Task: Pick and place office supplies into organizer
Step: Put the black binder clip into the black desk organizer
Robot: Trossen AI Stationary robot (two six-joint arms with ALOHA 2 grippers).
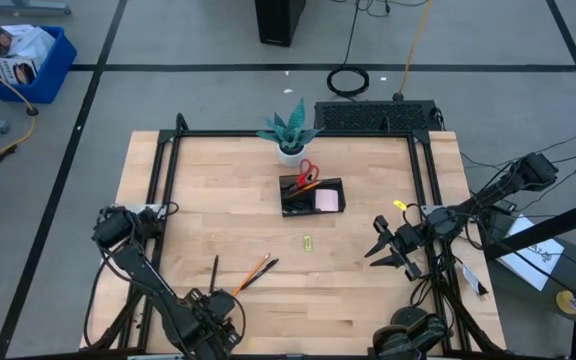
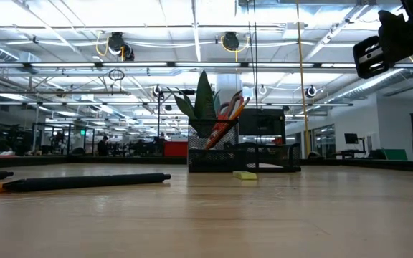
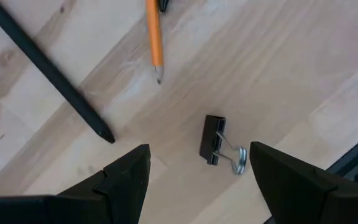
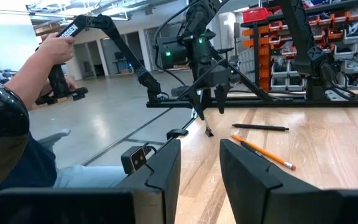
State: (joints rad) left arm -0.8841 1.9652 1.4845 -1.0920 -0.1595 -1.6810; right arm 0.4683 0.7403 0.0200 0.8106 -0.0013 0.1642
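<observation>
My left gripper (image 3: 199, 149) hovers open near the table's near edge, pointing down. Its fingers are above a black binder clip (image 3: 215, 140) that lies flat on the wood, without touching it. A black pen (image 3: 48, 68) and an orange pencil (image 3: 155, 40) lie beside the clip. The black organizer (image 1: 311, 197) stands mid-table and holds red-handled scissors (image 1: 308, 170), pencils and a pink sticky-note pad (image 1: 326, 201). A yellow-green block (image 1: 308, 242) lies on the table in front of it. My right gripper (image 1: 376, 243) waits open above the table's right part.
A white pot with a teal plant (image 1: 290, 135) stands just behind the organizer. Another black pen (image 1: 215, 272) and a pen (image 1: 265, 268) next to the pencil lie near my left gripper. A black frame rail (image 1: 423, 180) borders the table. A person's arm (image 4: 39, 68) shows beyond the table.
</observation>
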